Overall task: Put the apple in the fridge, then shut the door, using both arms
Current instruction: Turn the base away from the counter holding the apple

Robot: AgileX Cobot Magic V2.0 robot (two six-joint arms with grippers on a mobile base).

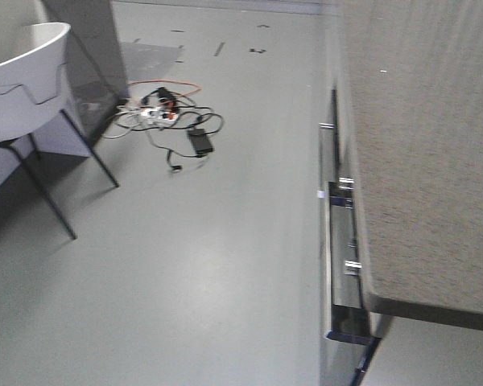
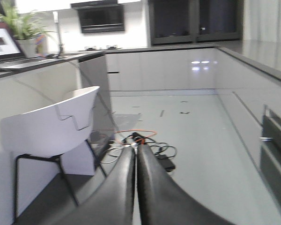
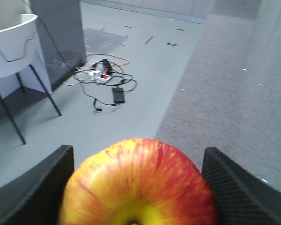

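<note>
The apple (image 3: 140,183), red streaked with yellow and with its stem dimple facing the camera, fills the bottom of the right wrist view. My right gripper (image 3: 138,151) is shut on it, one black finger on each side, above the floor beside a speckled counter. In the left wrist view, my left gripper (image 2: 136,150) is shut with nothing between its fingers and points out over the floor. The fridge and its door are out of view. Neither gripper shows in the front view.
A white chair (image 1: 24,80) on thin black legs stands at the left next to a dark grey panel (image 1: 88,48). A tangle of cables (image 1: 165,117) lies on the grey floor. The speckled counter (image 1: 427,145) with drawer fronts (image 1: 342,241) runs along the right.
</note>
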